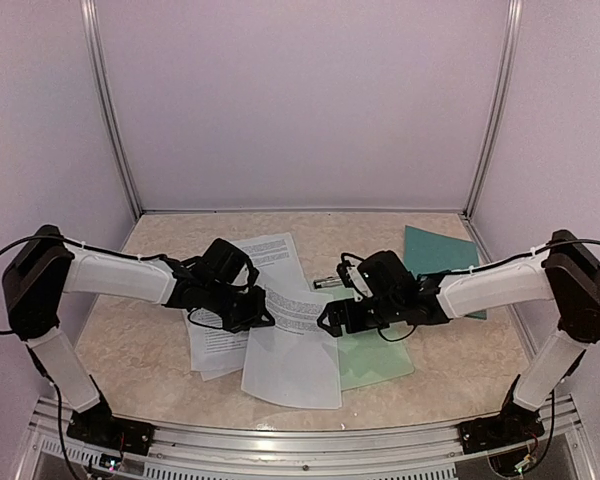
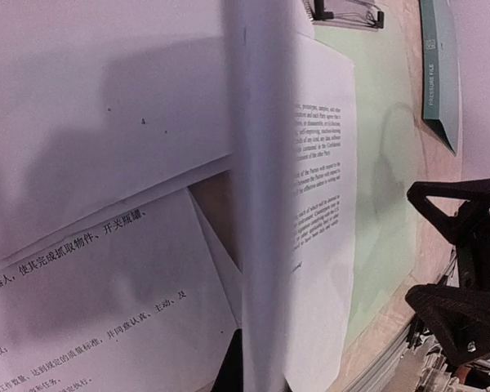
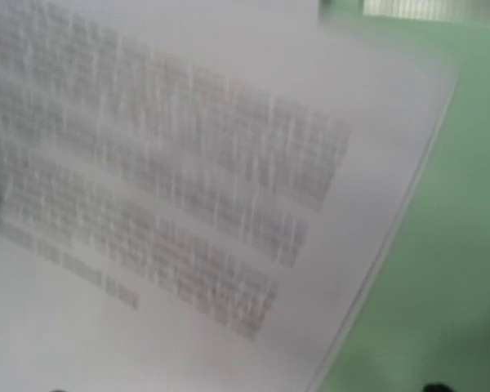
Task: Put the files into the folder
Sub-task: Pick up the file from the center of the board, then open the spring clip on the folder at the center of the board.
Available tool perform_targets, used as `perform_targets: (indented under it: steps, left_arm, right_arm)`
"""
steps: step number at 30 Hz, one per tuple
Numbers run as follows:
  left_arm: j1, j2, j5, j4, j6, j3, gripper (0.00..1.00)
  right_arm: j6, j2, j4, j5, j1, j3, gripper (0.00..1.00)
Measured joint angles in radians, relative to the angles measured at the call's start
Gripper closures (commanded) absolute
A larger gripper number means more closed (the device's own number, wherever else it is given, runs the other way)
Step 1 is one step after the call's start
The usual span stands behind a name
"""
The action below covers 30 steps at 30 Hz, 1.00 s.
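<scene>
Lifting: left jaws pinch one sheet, bowing it free of the pile.
Right jaws: spread beside it, probably to support.
Folder: well apart, behind.

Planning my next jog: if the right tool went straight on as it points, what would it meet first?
Most likely the printed sheet, which fills the right wrist view, blurred and close, with the clipboard beside it. From above, the right tool points at that sheet's edge. Depth is unclear.
</scene>
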Motion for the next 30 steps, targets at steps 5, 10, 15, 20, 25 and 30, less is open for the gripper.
perform_targets:
  steps: [5,10,15,20,25,30]
  left_arm:
    - [-0.012,-0.066,-0.018,-0.076,0.062,0.033,1.0]
    - [-0.021,-0.161,-0.04,-0.174,0.11,0.051,1.0]
    - [-0.021,-0.22,-0.047,-0.24,0.14,0.054,1.0]
    - [-0.02,-0.233,-0.048,-0.268,0.158,0.051,1.0]
    - [-0.018,-0.24,-0.044,-0.269,0.16,0.039,1.0]
    - [-0.018,-0.244,-0.034,-0.269,0.16,0.033,1.0]
  right_arm:
    - [-0.15,-0.019,-0.126,0.081,-0.028,0.158,0.01]
    - [-0.359,0.001,-0.222,0.091,-0.124,0.289,0.01]
    - [-0.596,0.104,-0.287,0.052,-0.184,0.406,0.02]
    - [-0.823,0.264,-0.36,-0.013,-0.201,0.534,0.05]
    - [-0.989,0.409,-0.432,-0.08,-0.228,0.643,0.09]
    - [-1.088,0.475,-0.473,-0.139,-0.289,0.694,0.11]
